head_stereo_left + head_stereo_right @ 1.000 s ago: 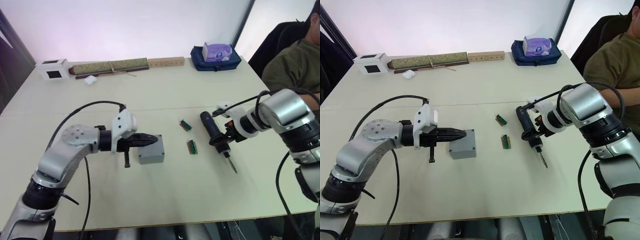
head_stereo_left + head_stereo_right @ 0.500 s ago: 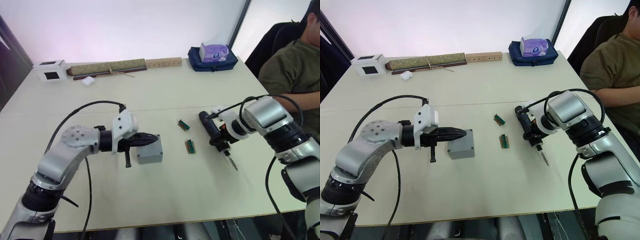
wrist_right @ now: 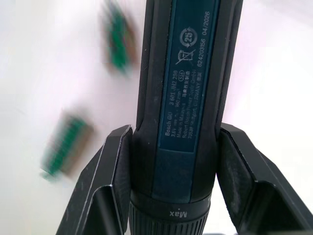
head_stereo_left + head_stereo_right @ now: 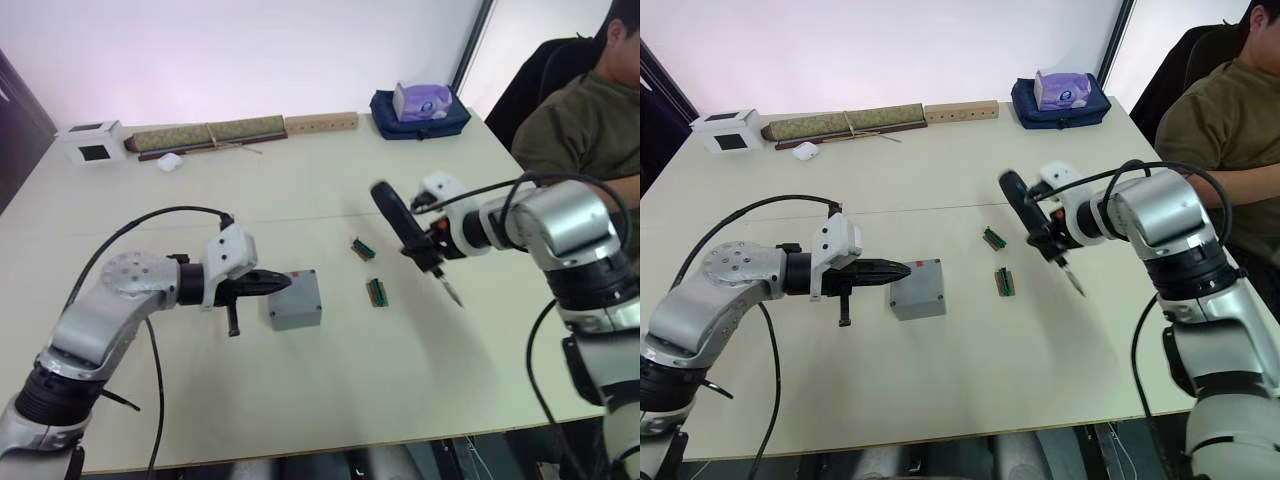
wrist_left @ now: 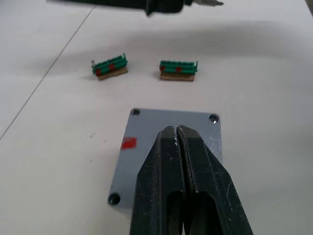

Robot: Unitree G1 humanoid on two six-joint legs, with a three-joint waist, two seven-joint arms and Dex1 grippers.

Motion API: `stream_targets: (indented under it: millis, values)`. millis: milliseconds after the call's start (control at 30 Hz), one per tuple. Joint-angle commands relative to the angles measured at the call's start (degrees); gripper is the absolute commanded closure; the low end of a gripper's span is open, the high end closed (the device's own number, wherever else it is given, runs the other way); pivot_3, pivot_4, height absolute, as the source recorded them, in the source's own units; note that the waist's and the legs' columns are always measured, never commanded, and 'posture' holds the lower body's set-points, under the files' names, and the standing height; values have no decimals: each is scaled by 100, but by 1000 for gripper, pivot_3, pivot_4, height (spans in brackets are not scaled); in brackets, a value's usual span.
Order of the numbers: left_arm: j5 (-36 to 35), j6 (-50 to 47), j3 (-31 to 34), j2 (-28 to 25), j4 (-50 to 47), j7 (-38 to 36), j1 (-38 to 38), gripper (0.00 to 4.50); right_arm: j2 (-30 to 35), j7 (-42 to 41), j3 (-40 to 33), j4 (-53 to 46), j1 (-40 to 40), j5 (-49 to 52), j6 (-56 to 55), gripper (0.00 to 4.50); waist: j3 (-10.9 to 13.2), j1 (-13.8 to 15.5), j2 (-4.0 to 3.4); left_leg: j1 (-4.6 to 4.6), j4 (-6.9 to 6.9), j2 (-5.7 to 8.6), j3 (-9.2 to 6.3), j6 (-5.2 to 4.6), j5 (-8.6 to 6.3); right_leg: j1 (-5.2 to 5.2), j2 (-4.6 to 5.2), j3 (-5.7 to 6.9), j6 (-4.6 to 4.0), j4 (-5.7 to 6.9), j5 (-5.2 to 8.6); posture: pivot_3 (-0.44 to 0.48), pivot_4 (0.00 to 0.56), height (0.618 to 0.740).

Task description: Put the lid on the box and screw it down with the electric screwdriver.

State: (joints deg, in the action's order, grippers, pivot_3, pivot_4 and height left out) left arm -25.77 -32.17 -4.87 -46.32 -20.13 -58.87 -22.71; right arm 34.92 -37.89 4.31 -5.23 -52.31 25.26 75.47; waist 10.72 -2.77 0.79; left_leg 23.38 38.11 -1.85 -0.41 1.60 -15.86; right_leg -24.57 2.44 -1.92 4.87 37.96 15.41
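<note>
At centre frame the box (image 4: 295, 299) sits on the counter (image 4: 330, 390) with the lid (image 5: 168, 142) on it, the left hand (image 5: 178, 134), fingers closed and empty, over the lid, while the right hand (image 3: 171, 142) at right grips the electric screwdriver (image 4: 1030, 225) above the counter.

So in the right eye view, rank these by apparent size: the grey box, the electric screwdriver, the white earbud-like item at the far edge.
1. electric screwdriver, longest
2. box
3. white item, smallest, though being farther away shrinks it
</note>
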Motion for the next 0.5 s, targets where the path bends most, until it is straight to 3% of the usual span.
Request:
stream_targets:
  millis: [33,100,233,500]
  values:
    - [142,118,-58,-135,35,-168,-125,4500,-1375,527,-1190,-1424,333,418,-2465,2648,3,-4,-6,1,-3,-2,-2,0,0,-5,-5,-4,0,3,0,0,150,740]
    - [123,96,-48,-128,93,-211,-97,4500,-1728,600,-1231,-1607,592,643,-2371,2648,4,61,-8,4,-13,-3,-9,0,0,-13,-8,-2,-1,8,2,0,150,740]
    - [187,76,-70,23,322,-135,-115,4500,-2062,422,-918,-1968,1394,535,-3504,2648,-2,213,4,7,9,10,-3,3,1,13,25,11,0,-9,1,0,150,740]
    - [308,170,-143,334,687,-54,-24,4500,-2501,267,-382,-1594,2200,149,-5100,2648,1,155,2,1,10,11,5,3,2,16,14,-2,19,-16,-11,0,150,740]
